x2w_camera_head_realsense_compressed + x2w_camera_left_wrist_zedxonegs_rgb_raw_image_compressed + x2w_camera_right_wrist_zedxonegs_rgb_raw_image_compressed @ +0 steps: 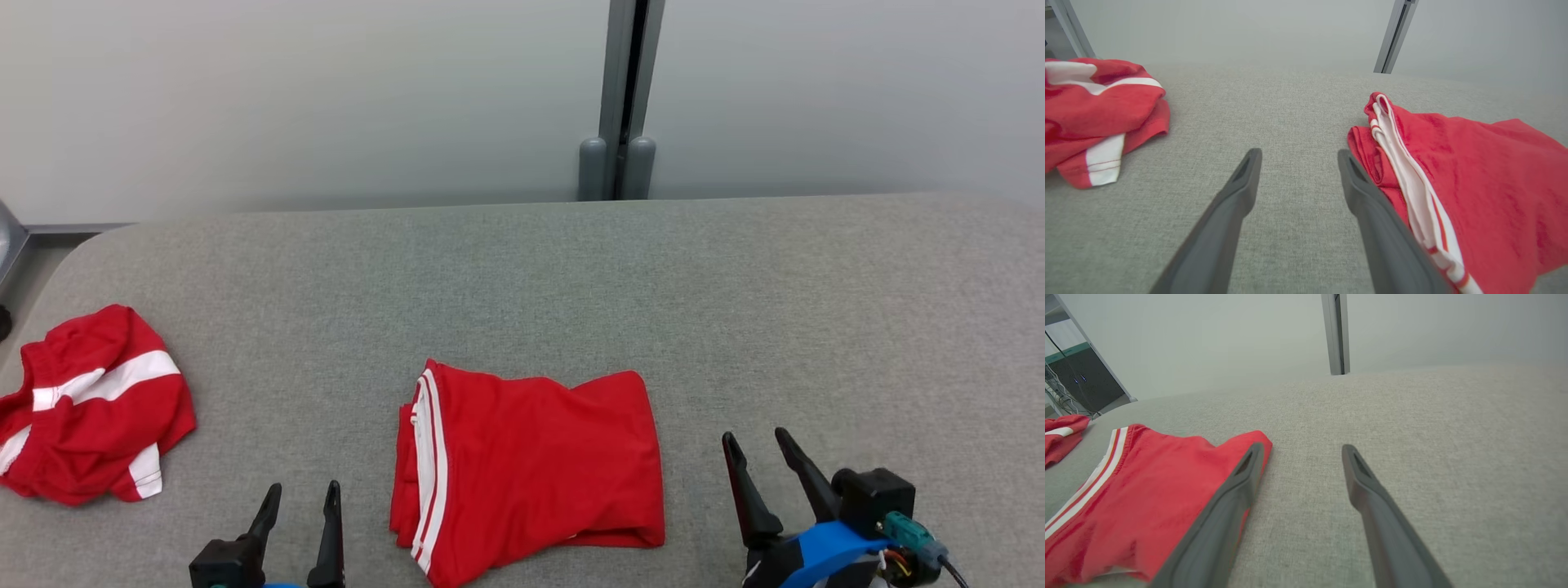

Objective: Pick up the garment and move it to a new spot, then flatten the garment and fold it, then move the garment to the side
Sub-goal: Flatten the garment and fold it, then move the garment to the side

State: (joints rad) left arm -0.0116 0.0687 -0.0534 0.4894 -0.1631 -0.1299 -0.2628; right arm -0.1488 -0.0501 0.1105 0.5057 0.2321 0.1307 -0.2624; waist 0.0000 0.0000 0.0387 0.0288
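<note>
Head view: the folded red garment [531, 465] lies near the front middle of the grey surface [571, 278], between the left jaws and right jaws, both spread and empty. A crumpled red garment [90, 404] lies far left.

Left wrist view: the left jaws gape beside the folded garment's striped edge.

Right wrist view: the right jaws gape beside its plain edge.

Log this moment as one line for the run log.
folded garment flat between grippers | crumpled garment far left | left gripper open, empty | right gripper open, empty
</note>
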